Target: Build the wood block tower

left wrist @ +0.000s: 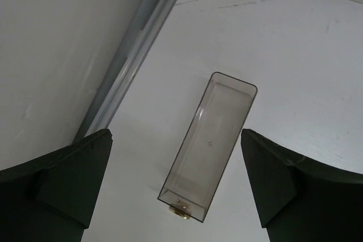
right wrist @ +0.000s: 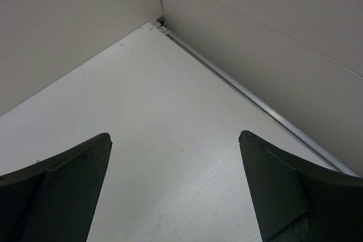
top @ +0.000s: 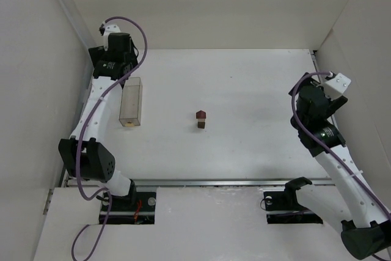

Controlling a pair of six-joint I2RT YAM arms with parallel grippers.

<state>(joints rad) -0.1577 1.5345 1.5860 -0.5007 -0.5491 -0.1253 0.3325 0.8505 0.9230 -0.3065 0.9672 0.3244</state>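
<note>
A maroon pointed piece [top: 200, 114] tops a dark brown block [top: 201, 124] on the table [top: 256, 102]; left pincer [left wrist: 176, 135] and right pincer [right wrist: 174, 137] both spread wide, empty.

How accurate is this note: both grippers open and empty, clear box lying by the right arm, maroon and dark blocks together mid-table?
One slip: the clear box lies by the left arm, as the top external view shows. The rest holds: left gripper and right gripper open and empty, maroon piece and dark block together mid-table.
</note>
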